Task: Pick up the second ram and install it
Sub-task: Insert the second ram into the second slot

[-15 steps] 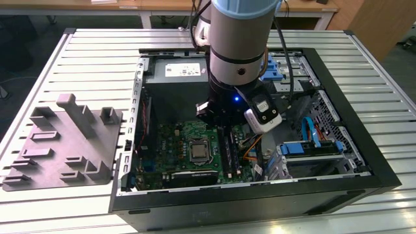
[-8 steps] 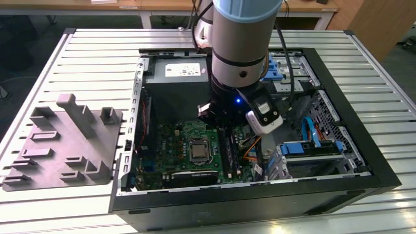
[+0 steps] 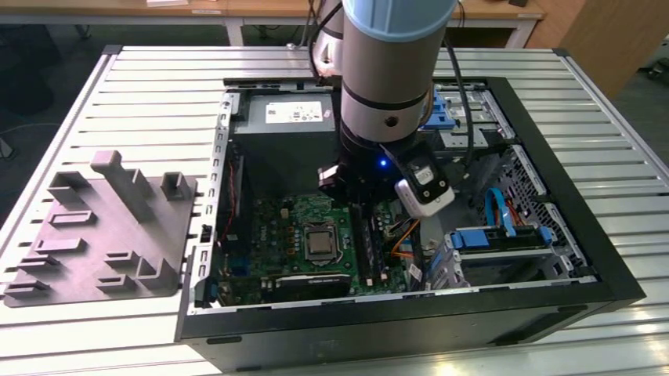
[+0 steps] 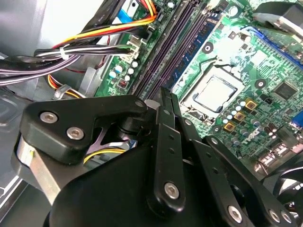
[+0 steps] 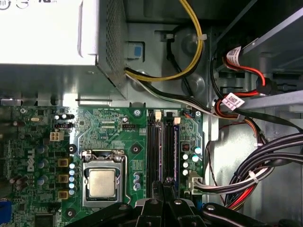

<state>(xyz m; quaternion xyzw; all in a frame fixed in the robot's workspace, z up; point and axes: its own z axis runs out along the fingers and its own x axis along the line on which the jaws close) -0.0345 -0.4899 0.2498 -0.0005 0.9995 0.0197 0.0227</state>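
Black sheet-metal tower case [image 3: 418,317] lay on its side, open face up, on the slatted silver metal table [image 3: 125,345]. Its near wall was the closest thing in the exterior view. Just beside the case, on the exterior view's left, sat the grey plastic tray with upright tabs [image 3: 105,235].

Inside, the large square green motherboard [image 3: 277,215] covered the near left part of the floor, with the square silver processor [image 3: 316,243] in its socket roughly mid-board. Blue plastic drive brackets [image 3: 502,235] were over on the exterior view's right.

Next to the socket ran the long dark memory slots [image 5: 152,151]. That's where the long thin blue-green ram stick [image 4: 196,47] with its row of dark chips was, standing on edge between the processor and the bundle of black, yellow and orange cables [image 4: 94,40].

The black linkage gripper [image 4: 167,94] hung right over one end of those slots, fingers drawn together with hardly a gap. Honestly couldn't tell whether the tips touched the stick.

Above it rose the thick silver-grey arm [image 3: 387,70] with a pale blue cap. Farther back, the boxy grey power supply [image 3: 293,113] with a white label sat in the far left corner of the case.
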